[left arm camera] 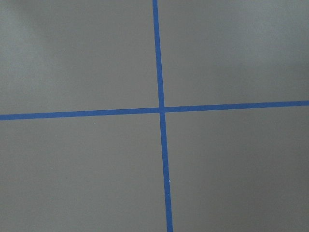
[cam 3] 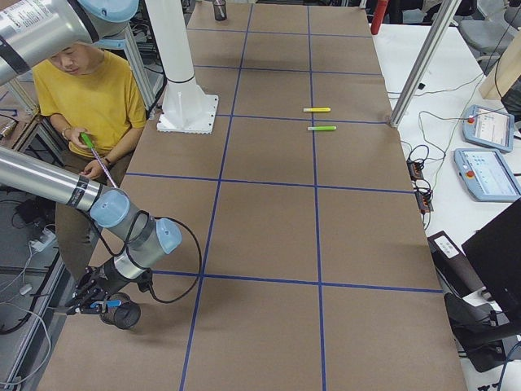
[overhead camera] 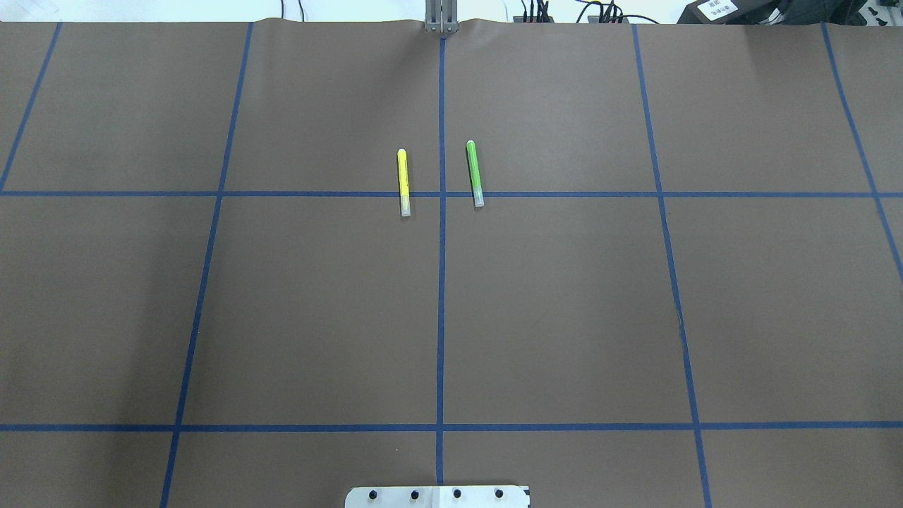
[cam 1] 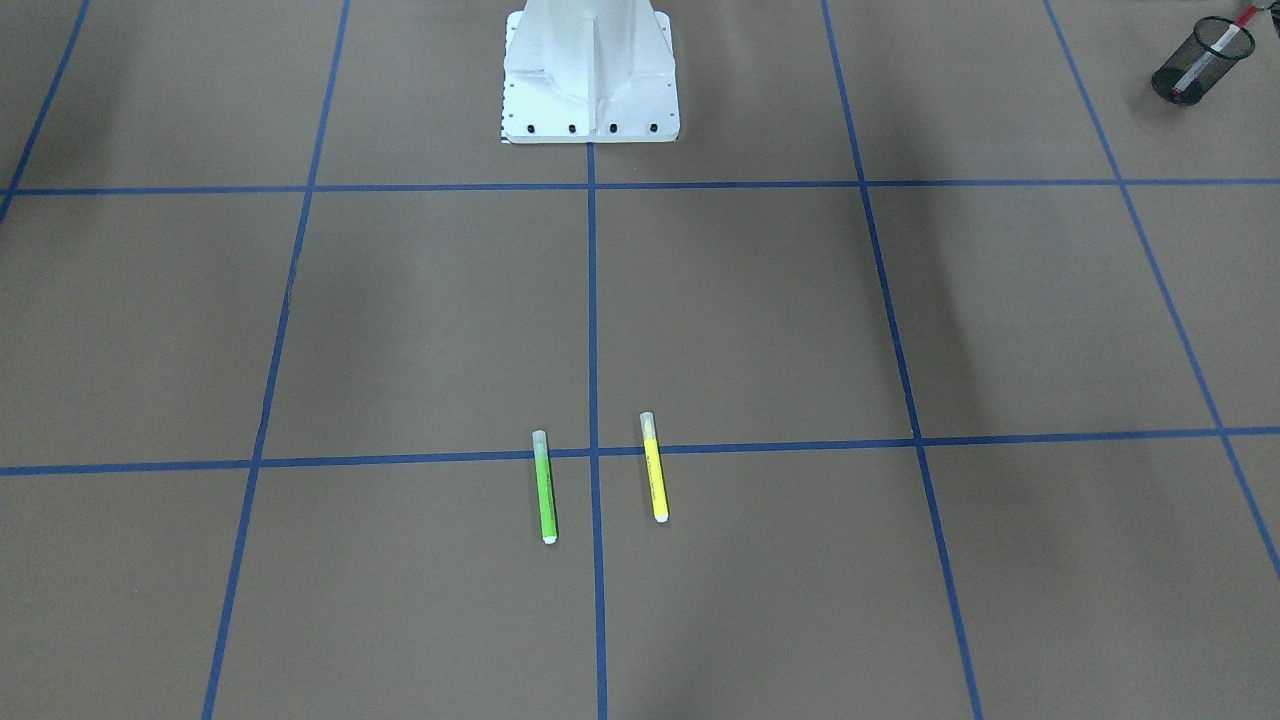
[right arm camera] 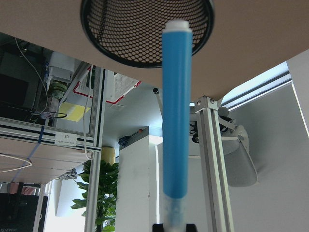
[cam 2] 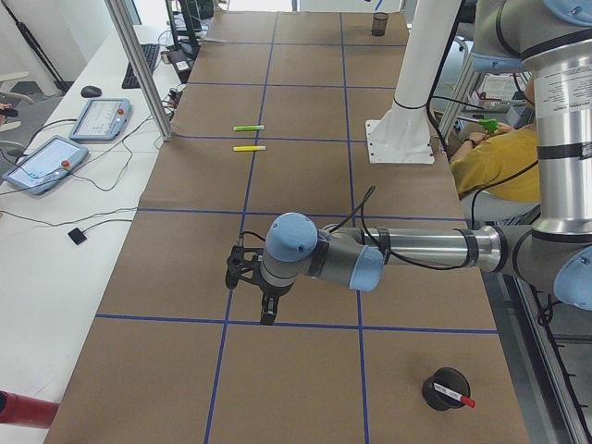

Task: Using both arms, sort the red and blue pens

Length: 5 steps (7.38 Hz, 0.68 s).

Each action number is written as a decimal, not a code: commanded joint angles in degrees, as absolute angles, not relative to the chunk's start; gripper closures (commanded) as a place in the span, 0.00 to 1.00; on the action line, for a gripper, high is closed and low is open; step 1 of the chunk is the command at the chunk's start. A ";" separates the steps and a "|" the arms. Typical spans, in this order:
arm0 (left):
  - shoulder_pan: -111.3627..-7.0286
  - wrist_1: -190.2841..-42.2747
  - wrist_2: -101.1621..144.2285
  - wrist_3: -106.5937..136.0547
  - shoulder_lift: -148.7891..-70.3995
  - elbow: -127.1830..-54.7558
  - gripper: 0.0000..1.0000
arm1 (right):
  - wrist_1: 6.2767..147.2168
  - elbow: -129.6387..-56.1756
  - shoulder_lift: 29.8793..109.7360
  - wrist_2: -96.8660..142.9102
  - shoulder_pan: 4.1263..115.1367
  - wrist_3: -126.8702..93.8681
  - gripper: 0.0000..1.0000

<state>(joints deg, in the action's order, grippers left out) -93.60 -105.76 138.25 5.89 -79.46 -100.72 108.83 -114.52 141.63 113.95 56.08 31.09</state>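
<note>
My right gripper (right arm camera: 173, 227) is shut on the blue pen (right arm camera: 175, 116), which it holds by the capped end. The pen's white tip points at the mouth of a black mesh cup (right arm camera: 91, 24). In the exterior right view this gripper (cam 3: 96, 305) hangs at the table's near left corner, right by that cup (cam 3: 126, 316). The red pen (cam 1: 1215, 50) stands in a second mesh cup (cam 1: 1170, 82) at the other end of the table, also seen in the exterior left view (cam 2: 431, 392). My left gripper (cam 2: 250, 294) hovers above bare table over a tape crossing; it is open.
A green marker (overhead camera: 474, 173) and a yellow marker (overhead camera: 403, 182) lie side by side across a tape line in the table's far middle. The white robot base (cam 1: 590, 80) stands mid-table on my side. A person in a yellow shirt (cam 3: 81, 98) sits beside the table behind the base.
</note>
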 commanded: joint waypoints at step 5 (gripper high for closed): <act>-93.60 -106.17 138.25 5.89 -79.37 -100.72 0.00 | 108.90 -114.00 141.42 116.37 55.99 31.38 1.00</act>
<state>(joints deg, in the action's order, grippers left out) -93.60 -106.17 138.25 5.89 -79.43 -100.72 108.88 -114.15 141.62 116.35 55.99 31.38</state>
